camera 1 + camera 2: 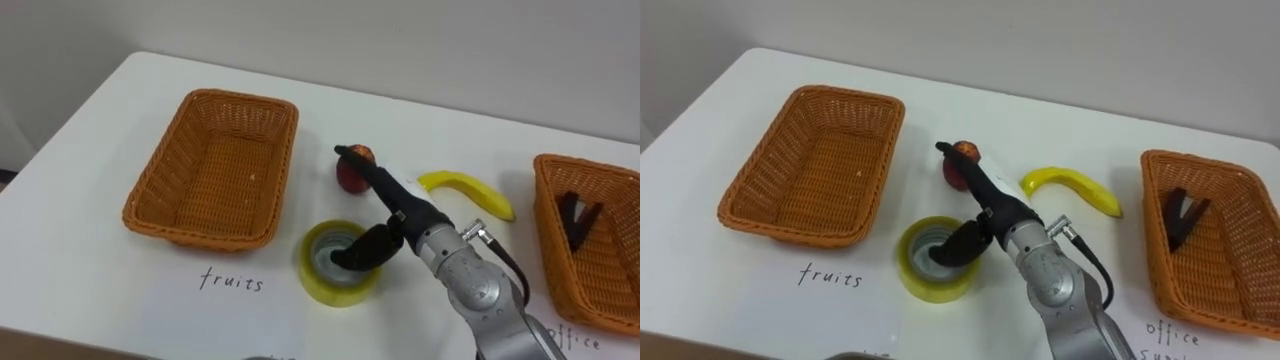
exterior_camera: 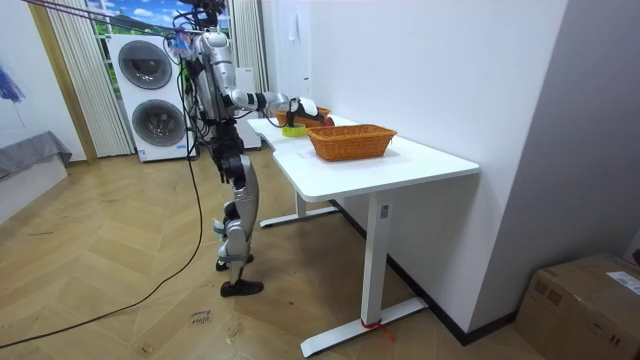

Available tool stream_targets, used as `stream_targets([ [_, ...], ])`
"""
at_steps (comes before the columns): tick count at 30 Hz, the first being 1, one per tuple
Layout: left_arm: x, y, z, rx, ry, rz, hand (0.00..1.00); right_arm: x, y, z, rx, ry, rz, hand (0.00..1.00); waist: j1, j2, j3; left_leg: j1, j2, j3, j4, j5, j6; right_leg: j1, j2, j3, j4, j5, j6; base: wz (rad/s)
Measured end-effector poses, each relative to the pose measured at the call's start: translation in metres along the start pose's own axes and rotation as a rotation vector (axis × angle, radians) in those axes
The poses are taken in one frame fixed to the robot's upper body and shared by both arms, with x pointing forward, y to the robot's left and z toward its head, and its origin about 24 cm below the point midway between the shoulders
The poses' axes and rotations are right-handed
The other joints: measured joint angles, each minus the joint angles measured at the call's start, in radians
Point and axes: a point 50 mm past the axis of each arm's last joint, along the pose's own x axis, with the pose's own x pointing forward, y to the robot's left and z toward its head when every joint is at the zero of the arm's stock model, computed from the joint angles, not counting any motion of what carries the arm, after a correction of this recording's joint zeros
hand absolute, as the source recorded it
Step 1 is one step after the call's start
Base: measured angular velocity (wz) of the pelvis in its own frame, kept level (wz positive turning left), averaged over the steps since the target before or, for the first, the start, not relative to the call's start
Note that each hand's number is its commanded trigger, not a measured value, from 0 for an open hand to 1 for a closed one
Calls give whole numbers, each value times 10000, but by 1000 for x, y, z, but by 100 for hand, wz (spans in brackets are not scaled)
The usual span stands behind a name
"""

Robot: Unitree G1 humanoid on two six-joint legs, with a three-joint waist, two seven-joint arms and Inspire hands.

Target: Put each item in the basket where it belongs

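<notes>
A yellow tape roll (image 1: 322, 283) lies flat on the white table, in front of a red fruit (image 1: 350, 180). My right hand (image 1: 396, 207) reaches in from the lower right and is open. Its straight fingers lie beyond the roll, with the tips at the red fruit. Its thumb dips into the roll's hole. A yellow banana (image 1: 466, 190) lies to the right of the hand. The empty fruit basket (image 1: 160, 185) stands at the left. The office basket (image 1: 548, 215) at the right holds a black clip-like thing (image 1: 575, 218).
Handwritten labels (image 1: 232, 281) mark the table in front of each basket. The table's near edge runs close below the roll. In the room view I stand at the far end of the white table (image 2: 420, 165), with washing machines (image 2: 150, 95) behind me.
</notes>
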Motion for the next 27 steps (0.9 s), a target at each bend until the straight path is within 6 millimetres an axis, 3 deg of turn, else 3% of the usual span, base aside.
stream_targets([
  [9, 0, 1, -2, 60, 246, 33, 0, -1, 9, -15, 208, 1132, 1296, 0, 97, -45, -37, -16, -1, -86, 44, 1, -2, 25, -5, -112, -2, 2, -3, 2],
  [26, 1, 2, 6, 49, 42, 73, 0, -3, 7, -12, -367, 1171, 1824, 0, 282, -86, -55, -95, -1, -83, 48, 1, -2, -43, -4, -111, -7, 5, -5, 0],
  [27, 1, 2, 7, 46, 23, 84, 0, -3, 6, -12, -462, 1189, 1839, 53, 292, -93, -51, -97, -1, -82, 42, 2, -3, -48, -3, -109, -7, 5, -5, 0],
])
